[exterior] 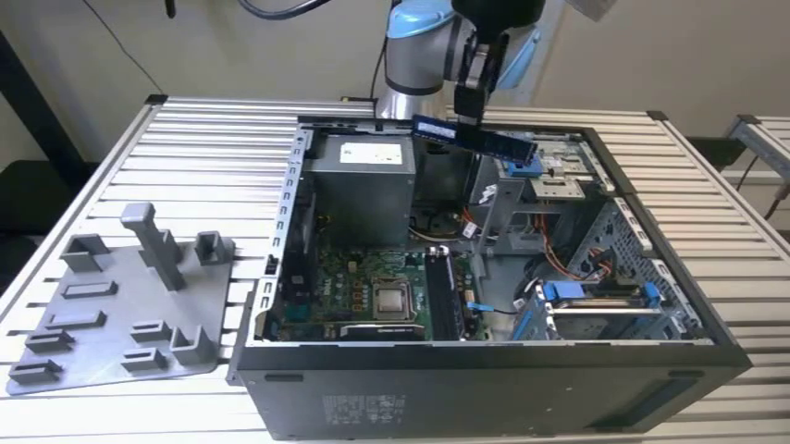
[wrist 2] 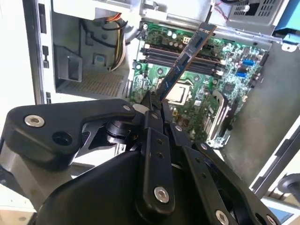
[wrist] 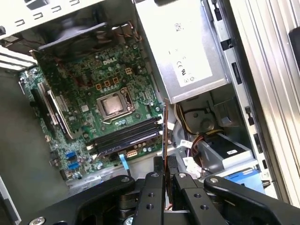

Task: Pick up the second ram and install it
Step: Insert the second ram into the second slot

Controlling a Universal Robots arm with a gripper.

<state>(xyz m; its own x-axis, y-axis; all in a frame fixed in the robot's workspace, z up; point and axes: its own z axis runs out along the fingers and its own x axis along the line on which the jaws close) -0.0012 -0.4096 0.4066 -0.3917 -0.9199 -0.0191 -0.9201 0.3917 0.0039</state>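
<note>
The second ram (exterior: 475,137) is clamped in my gripper (exterior: 471,113), held in the air over the far part of the open computer case (exterior: 494,388) and well apart from the board below. From the exterior view's left come the grey tray (exterior: 117,305) on the slatted table (exterior: 222,129), then the case with the green board (exterior: 358,277) lying flat inside. That view shows the second ram's broad side. The first wrist view shows the second ram (wrist: 165,136) edge-on, with the dark memory slots (wrist: 124,137) on the board beneath. The second wrist view shows its chips as the second ram (wrist 2: 185,58) slants up from my fingers (wrist 2: 151,140).
</note>
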